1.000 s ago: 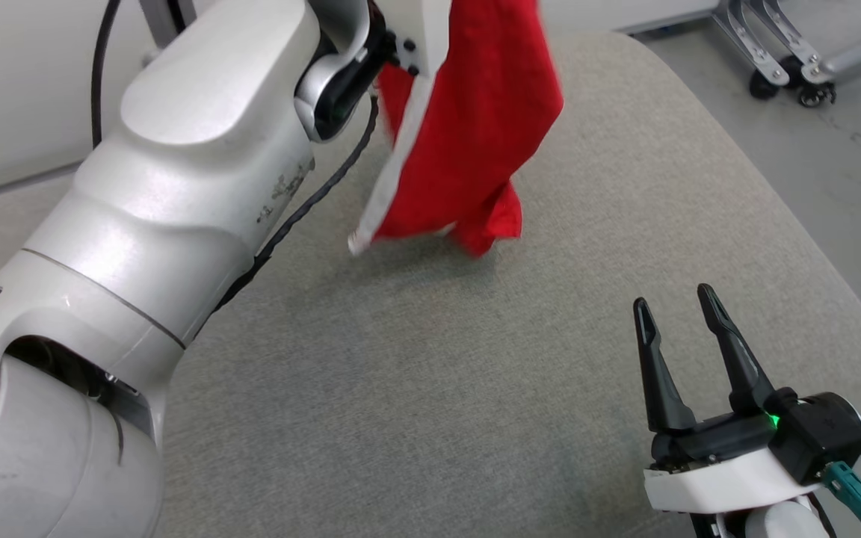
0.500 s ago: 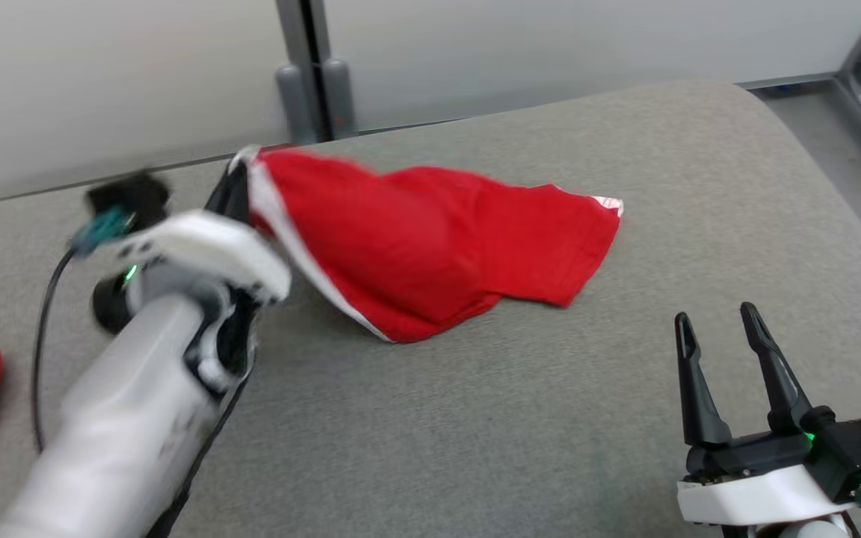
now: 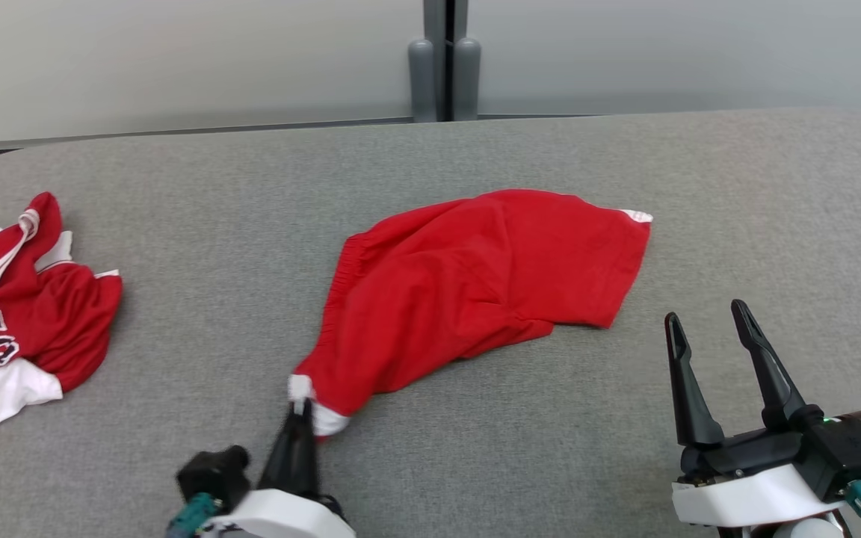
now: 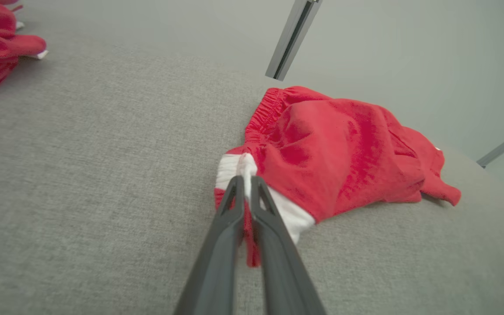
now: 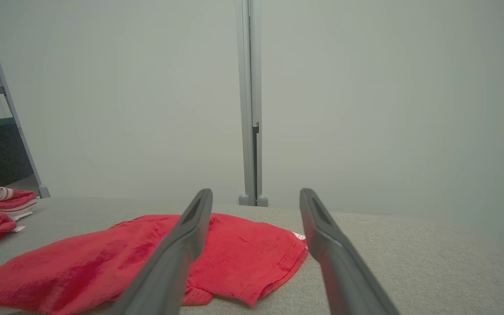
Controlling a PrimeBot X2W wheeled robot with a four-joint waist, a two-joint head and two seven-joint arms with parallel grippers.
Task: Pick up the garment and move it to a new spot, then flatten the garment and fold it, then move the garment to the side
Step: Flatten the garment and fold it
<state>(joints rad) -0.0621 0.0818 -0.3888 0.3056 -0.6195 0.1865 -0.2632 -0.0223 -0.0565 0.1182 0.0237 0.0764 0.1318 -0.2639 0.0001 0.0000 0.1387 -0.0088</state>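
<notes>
The garment is a pair of red shorts with white trim, lying rumpled in the middle of the grey table. Its near-left corner is pinched by my left gripper, which is shut on the white-edged hem close to the table's front. The left wrist view shows that same gripper clamped on the white hem of the garment. My right gripper stands open at the lower right, just right of the shorts, touching nothing. Its right wrist view looks past open fingers over the garment.
A second red and white garment with lettering lies bunched at the table's left edge. A grey wall with a vertical post runs behind the table's far edge.
The camera has swung around. My left gripper brought the garment down from hanging in the air, and it now lies spread on the table, the corner still held. The right gripper stays open.
</notes>
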